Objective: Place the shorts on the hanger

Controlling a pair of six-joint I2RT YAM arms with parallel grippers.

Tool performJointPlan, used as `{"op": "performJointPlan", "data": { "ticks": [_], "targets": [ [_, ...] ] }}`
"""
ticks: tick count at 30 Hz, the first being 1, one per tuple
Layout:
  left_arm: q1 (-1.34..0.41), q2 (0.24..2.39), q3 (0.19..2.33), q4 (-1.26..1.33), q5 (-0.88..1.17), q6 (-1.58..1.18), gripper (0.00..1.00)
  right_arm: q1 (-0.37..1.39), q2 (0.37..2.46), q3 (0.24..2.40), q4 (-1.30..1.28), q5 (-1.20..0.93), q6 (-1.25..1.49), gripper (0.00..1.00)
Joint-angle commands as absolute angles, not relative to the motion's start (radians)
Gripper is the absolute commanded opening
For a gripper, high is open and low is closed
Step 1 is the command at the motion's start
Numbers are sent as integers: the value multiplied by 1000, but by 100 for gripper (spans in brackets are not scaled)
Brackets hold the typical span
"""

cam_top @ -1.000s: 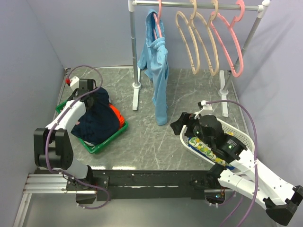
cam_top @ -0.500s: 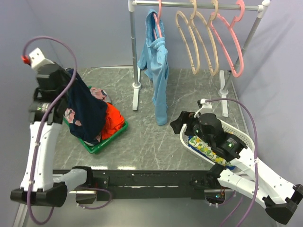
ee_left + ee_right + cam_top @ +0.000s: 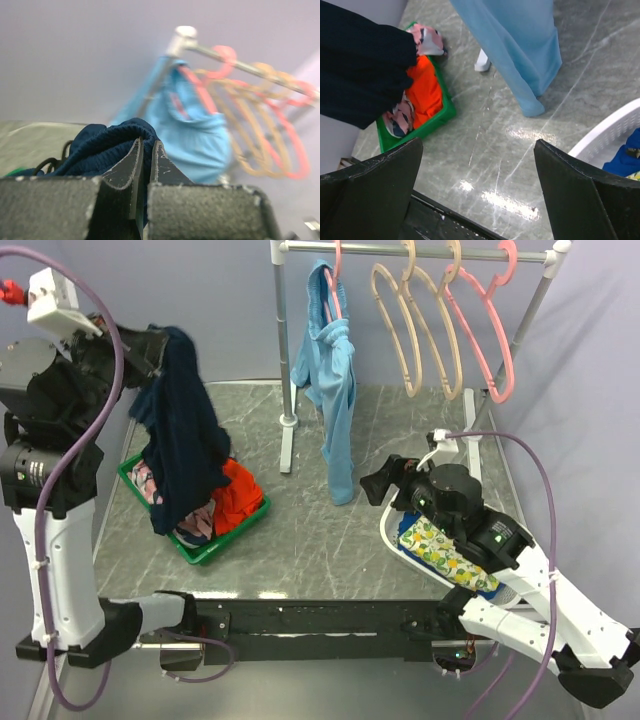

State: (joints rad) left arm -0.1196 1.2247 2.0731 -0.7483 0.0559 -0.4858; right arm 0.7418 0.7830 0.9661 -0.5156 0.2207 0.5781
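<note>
Top external view: the left gripper (image 3: pixel 160 344) is raised high at the table's far-left corner. Its jaws are pinched on the waistband of the shorts (image 3: pixel 185 430), soft navy cloth that hangs below them in limp folds. The hem hangs above the clothes in the green basket (image 3: pixel 226 536). To the right of those jaws, past the steel rack post (image 3: pixel 281 335), hangs a light-blue garment (image 3: pixel 331 380). Beyond it is the hanger (image 3: pixel 410 388), a thin beige loop on the rail. Open grey marble table (image 3: pixel 320 530) lies between the shorts and the right gripper (image 3: pixel 375 486).

Left wrist view: the jaws of the left gripper (image 3: pixel 146 142) are pressed almost together on a ribbed navy fold of the shorts (image 3: pixel 100 145). Ahead of the jaws, blurred, are the light-blue garment (image 3: pixel 195 135) and the beige and pink hangers.

Right wrist view: the jaws of the right gripper (image 3: pixel 477 145) are spread wide and hold nothing, with bare veined table (image 3: pixel 490 165) between them. Ahead and to the left hang the shorts (image 3: pixel 360 65), over the green basket (image 3: pixel 446 113) with an orange garment (image 3: pixel 427 95) inside. A white slotted basket (image 3: pixel 605 135) is at the right.
</note>
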Motion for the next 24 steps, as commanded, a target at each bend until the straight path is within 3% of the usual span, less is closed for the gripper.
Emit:
{"op": "performJointPlan", "data": {
  "ticks": [1, 5, 11, 21, 24],
  "targets": [
    [-230, 1296, 2244, -730, 163, -466, 1, 746, 801, 1052, -528, 255, 554, 100],
    [-398, 1299, 2229, -715, 144, -460, 1, 746, 810, 1080, -540, 268, 549, 100],
    [-592, 1204, 1976, -609, 205, -479, 1, 746, 819, 1094, -555, 282, 557, 100],
    [-750, 778, 778, -226, 403, -776, 1, 744, 776, 938, -578, 270, 604, 100],
    [-781, 689, 555, -164, 442, -883, 6, 749, 784, 878, -560, 241, 612, 99]
  ]
}}
